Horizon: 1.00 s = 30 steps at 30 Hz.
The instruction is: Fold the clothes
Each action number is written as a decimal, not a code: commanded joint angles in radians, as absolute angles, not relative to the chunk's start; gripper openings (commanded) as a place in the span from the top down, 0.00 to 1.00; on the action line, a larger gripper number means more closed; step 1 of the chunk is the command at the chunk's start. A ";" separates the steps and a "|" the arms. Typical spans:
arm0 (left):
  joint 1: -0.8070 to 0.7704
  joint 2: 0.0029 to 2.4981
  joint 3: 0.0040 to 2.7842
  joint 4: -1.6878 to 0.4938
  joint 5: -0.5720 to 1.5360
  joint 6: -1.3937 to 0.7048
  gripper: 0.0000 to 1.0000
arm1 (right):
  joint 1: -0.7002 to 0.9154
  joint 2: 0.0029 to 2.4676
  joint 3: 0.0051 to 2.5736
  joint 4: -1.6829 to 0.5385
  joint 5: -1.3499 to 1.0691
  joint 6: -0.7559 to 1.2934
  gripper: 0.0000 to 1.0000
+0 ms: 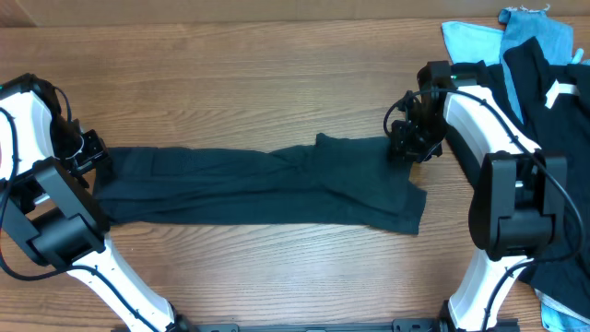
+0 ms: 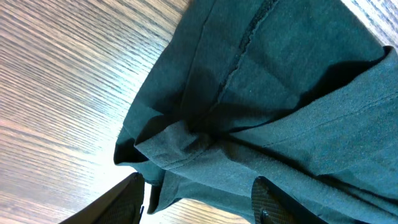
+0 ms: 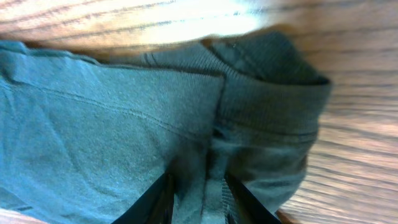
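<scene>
Dark garment (image 1: 258, 184) laid out as a long, narrow band across the middle of the wooden table (image 1: 230, 65), flat on the wood. Creased and bunched near its centre, broader at the right end, one corner flaring toward the near edge.

Left gripper (image 1: 95, 157) at the band's left end. Fingers (image 2: 270, 205) standing apart in the left wrist view, a folded, stitched edge of the cloth lying between them, not pinched. One finger above the cloth, the other out over bare wood.

Right gripper (image 1: 407, 140) at the far corner of the right end. Fingers (image 3: 160, 200) drawn narrow and closing on a fold of the same cloth, a ribbed band bunched just past the fingertips.

Heap of clothes (image 1: 553, 101) at the far right of the table, behind the right arm, apart from the band. Black pieces, one with a white mark, and a light blue piece (image 1: 475, 41) at the back.
</scene>
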State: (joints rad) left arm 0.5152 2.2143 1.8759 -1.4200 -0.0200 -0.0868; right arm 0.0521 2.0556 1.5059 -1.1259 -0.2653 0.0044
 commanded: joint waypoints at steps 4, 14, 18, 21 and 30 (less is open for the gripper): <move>0.523 2.203 1.874 -1.421 -0.025 -0.094 0.41 | 0.056 2.023 1.474 -1.087 -0.316 0.004 0.93; 0.523 2.203 1.874 -1.420 -0.024 -0.093 0.41 | 0.058 1.846 1.546 -1.338 -0.405 -0.064 0.96; 0.523 2.203 1.874 -1.420 -0.016 -0.093 0.42 | 0.058 1.846 1.531 -1.500 -0.376 -0.132 0.96; 0.523 2.203 1.874 -1.422 -0.009 -0.093 0.42 | 0.058 1.846 1.531 -1.506 -0.360 -0.131 0.93; 0.523 2.203 1.874 -1.420 -0.009 -0.093 0.42 | 0.058 1.846 1.531 -1.553 -0.360 -0.132 0.92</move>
